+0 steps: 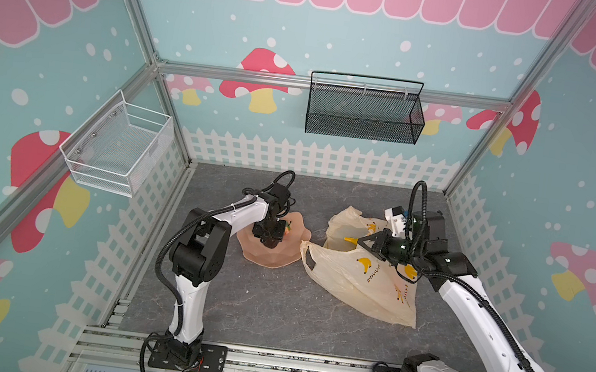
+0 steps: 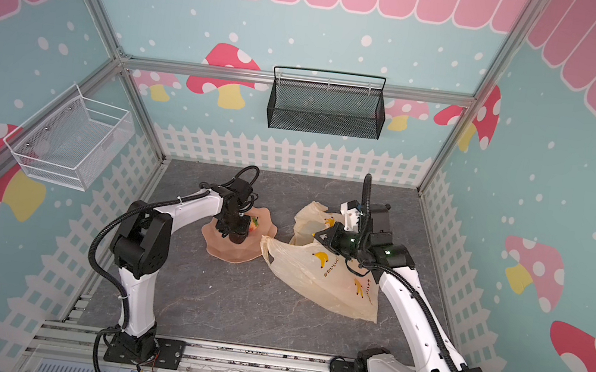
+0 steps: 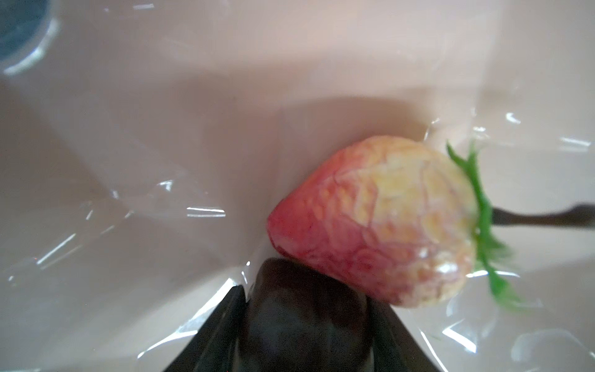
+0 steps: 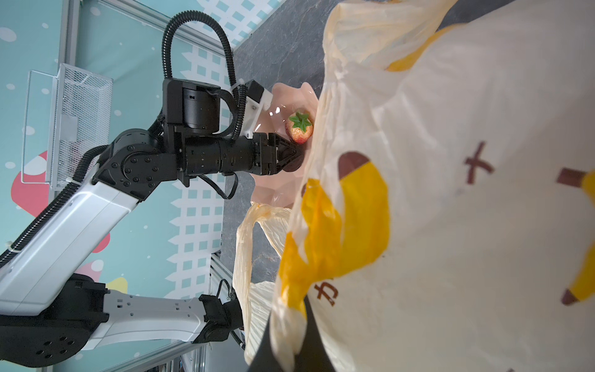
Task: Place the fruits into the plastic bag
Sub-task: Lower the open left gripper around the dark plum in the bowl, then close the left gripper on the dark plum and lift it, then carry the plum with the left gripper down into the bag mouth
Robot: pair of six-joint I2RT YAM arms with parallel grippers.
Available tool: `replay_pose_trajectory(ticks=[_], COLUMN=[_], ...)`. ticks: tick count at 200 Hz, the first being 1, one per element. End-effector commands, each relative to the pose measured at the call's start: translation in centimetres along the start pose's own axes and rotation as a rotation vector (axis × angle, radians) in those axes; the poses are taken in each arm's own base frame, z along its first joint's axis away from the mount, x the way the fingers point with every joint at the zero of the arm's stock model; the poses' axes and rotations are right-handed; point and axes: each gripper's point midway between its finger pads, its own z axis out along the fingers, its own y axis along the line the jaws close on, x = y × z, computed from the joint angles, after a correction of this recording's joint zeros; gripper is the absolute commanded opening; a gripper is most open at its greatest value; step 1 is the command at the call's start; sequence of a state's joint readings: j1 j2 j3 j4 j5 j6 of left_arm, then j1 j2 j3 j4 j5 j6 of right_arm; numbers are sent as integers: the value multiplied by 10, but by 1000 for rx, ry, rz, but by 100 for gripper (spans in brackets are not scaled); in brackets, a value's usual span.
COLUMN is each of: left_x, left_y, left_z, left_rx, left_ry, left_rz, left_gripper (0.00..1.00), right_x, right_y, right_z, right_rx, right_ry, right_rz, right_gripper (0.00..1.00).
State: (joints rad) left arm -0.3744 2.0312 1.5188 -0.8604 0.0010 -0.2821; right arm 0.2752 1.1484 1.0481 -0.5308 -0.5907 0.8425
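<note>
**Both top views:** the left tool (image 1: 269,238) is reaching into the dish (image 1: 270,262). The right tool (image 1: 366,243) is pinching the plastic bag (image 1: 353,286), which is lying just beside the dish on the tabletop (image 1: 272,308).

**Left wrist:** the jaws are flanking one dark piece (image 3: 302,322), though whether they are gripping it cannot be told. Centring it is advisable, sparing the one adjacent strawberry (image 3: 380,225).

**Right wrist:** one bag is showing.

Soft, even light fell from above. Both top views were bright, with faint shadows on the table (image 1: 272,308) and stretching toward the edges. In the left wrist view the strawberry (image 3: 380,225) was fairly sharp, and glare streaked the dish (image 3: 161,128), crossed by a broad shadow. In the right wrist view the near bag (image 4: 467,225) looked soft.
</note>
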Motion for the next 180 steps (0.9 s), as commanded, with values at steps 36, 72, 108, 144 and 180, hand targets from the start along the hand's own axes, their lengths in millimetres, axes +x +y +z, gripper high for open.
replay_pose_trajectory(ticks=[36,72,108,144,180], left_x=[2,-12,-23,-28,-26], left_y=[1,-8,-21,-35,-56], left_z=[-29,-82,-116,-128,-133], left_rx=[24,86,153,200,252], left_ry=[-34,-157,-241,-279,-304], left_rz=[-3,31,113,204,319], left_gripper=[46,46,46,46,45], right_x=[0,1,0,-1,-1], right_y=[2,1,1,0,0], right_z=[-2,-1,1,2,2], right_rx=[5,8,6,10,10], right_ry=[-7,-2,6,8,6], right_rz=[-7,-8,-9,-10,-12], right_gripper=[0,0,0,0,0])
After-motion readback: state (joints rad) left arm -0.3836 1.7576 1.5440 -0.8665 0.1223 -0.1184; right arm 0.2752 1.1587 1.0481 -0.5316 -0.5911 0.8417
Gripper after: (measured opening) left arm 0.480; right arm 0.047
